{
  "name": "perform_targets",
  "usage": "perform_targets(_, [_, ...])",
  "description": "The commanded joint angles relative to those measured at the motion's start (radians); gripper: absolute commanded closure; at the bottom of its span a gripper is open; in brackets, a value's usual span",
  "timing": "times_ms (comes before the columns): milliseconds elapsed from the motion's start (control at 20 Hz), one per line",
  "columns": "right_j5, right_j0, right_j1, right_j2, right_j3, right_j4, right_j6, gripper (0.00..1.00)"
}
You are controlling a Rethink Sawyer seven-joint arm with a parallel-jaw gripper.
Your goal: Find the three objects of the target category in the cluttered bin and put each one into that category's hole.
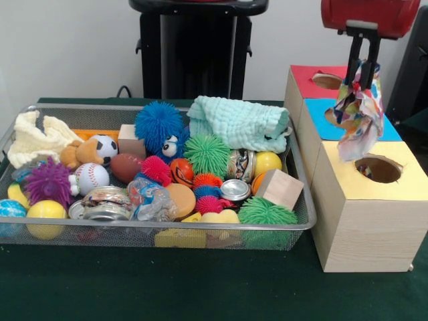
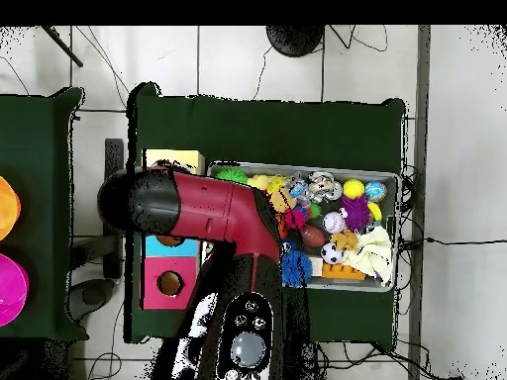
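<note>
Room around your tool (image 1: 362,65) is good: it hangs above the row of three boxes, over the blue-topped box (image 1: 394,130), with nothing crowding it at either side. Its fingers are pinched shut on a patterned cloth (image 1: 359,115), which droops down in front of the blue top and hides most of that hole.

You have the red-topped box (image 1: 306,75) behind and the yellow-topped box (image 1: 369,214) in front (its round hole is fully exposed), the three standing touching in a line on the green surface (image 1: 200,287).

Just beside the boxes sits the wire bin (image 1: 302,224), its rim near the yellow box's side but not touching it. Inside you can see a mint folded cloth (image 1: 237,124) draped at the back corner nearest the boxes, and a cream cloth (image 1: 37,137) at the opposite end. Between them lies clutter: a blue spiky ball (image 1: 157,124), green spiky ball (image 1: 207,154), soccer ball (image 1: 103,147), baseball (image 1: 90,177), crushed can (image 1: 107,204) and wooden block (image 1: 279,188).

From overhead, the red arm (image 2: 213,208) covers the blue box partly.
</note>
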Motion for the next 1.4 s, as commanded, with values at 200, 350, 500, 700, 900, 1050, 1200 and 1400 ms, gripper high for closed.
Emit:
perform_targets(200, [0.056,0.038,0.191,-0.022,-0.105,0.051,0.327,1.00])
perform_targets(350, [0.109,0.036,0.188,0.015,-0.065,0.108,0.339,1.00])
perform_targets(500, [0.084,0.043,0.188,0.045,-0.031,0.166,0.355,1.00])
perform_targets(700, [0.086,0.066,0.189,0.059,-0.008,0.224,0.371,1.00])
perform_targets(900, [0.087,0.084,0.184,0.057,0.007,0.245,0.359,1.00])
perform_targets(1050, [0.054,0.084,0.181,0.066,0.032,0.255,0.332,1.00])
perform_targets(1200, [-0.043,0.090,0.196,0.064,0.050,0.262,0.325,1.00])
perform_targets(1400, [-0.147,0.112,0.273,0.003,0.015,0.203,0.318,1.00])
